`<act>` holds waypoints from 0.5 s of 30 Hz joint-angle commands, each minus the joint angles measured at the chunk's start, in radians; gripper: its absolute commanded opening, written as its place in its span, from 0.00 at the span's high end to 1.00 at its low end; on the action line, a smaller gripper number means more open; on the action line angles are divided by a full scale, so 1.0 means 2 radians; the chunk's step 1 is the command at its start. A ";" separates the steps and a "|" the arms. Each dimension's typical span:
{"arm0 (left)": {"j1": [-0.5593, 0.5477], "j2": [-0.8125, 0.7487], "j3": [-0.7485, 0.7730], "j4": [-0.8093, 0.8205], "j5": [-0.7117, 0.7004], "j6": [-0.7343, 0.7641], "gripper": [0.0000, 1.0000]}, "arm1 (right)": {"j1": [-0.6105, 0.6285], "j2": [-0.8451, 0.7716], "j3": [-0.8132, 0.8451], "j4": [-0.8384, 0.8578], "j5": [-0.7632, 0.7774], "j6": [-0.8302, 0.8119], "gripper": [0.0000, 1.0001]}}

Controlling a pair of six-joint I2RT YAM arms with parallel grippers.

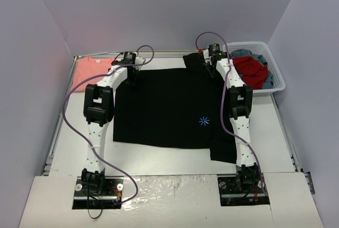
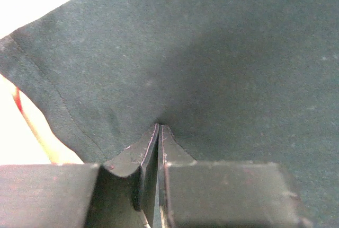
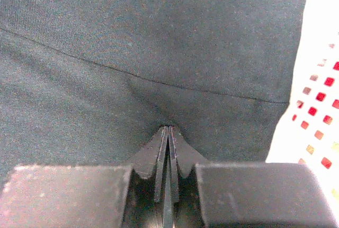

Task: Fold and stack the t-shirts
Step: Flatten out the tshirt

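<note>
The black t-shirt (image 1: 164,106) is lying spread flat on the table (image 1: 275,127), just left of the white basket (image 1: 279,84). The right gripper (image 3: 168,129) is pinching its far corner nearest the basket, and the left gripper (image 2: 159,127) is clamping the far corner away from the basket. The pink t-shirt (image 1: 91,71) is lying beyond that corner, farthest from the basket.

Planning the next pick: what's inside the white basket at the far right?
Inside the white basket, a red cloth lies over blue-grey cloth. Anything beneath them is covered and cannot be seen.
</note>
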 commanded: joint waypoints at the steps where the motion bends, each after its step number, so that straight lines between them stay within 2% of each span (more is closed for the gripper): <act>1: 0.010 0.022 0.048 -0.033 -0.012 -0.012 0.98 | -0.006 0.026 0.010 0.011 0.015 0.006 1.00; 6: 0.015 0.057 0.123 -0.060 -0.008 -0.014 0.98 | -0.004 0.031 0.013 0.046 0.014 0.005 1.00; 15: 0.018 0.171 0.310 -0.128 0.003 -0.004 0.98 | 0.004 0.045 0.025 0.097 0.024 -0.005 1.00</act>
